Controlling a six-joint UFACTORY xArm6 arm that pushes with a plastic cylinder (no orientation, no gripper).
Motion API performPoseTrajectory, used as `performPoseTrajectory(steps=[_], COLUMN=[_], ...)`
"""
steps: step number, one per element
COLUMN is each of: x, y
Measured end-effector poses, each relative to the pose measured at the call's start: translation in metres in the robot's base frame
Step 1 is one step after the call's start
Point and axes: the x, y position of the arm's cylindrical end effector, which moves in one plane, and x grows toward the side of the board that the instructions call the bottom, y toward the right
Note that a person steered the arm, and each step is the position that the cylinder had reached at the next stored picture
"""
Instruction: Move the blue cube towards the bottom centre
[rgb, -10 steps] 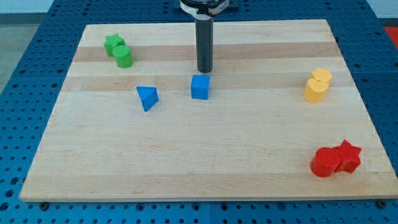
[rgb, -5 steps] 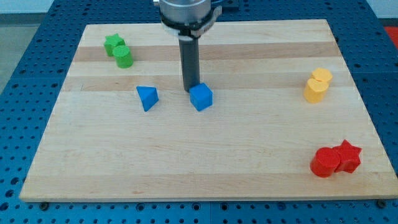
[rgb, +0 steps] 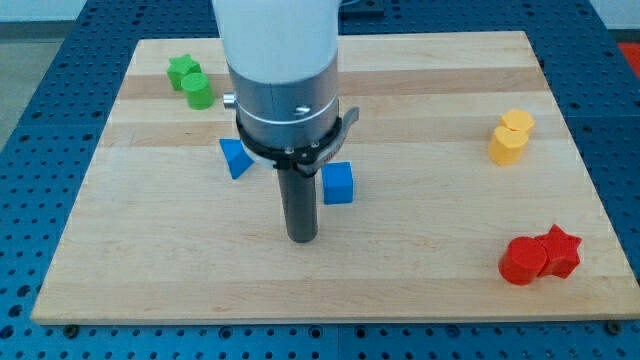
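Note:
The blue cube (rgb: 338, 183) sits near the board's middle, a little to the view's right of the rod. My tip (rgb: 301, 239) rests on the wooden board (rgb: 420, 250), below and to the left of the cube, apart from it. The arm's grey and white body covers the board above the tip. A blue triangular block (rgb: 233, 157) shows partly at the arm's left edge.
A green star (rgb: 181, 69) and a green cylinder (rgb: 198, 91) sit at the top left. Two yellow blocks (rgb: 510, 136) sit at the right. A red cylinder (rgb: 522, 261) and a red star (rgb: 559, 251) sit at the bottom right.
My tip has moved down the view, from above the cube to below and left of it. The cube has shifted down and slightly right.

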Motion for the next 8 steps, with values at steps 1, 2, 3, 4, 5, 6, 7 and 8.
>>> performPoseTrajectory(steps=[1, 2, 3, 4, 5, 6, 7, 8], x=[-0.047, -0.152, -0.151, -0.133, -0.133, -0.124, -0.088, -0.053], y=[0.000, 0.000, 0.016, 0.037, 0.037, 0.035, 0.034, 0.034])
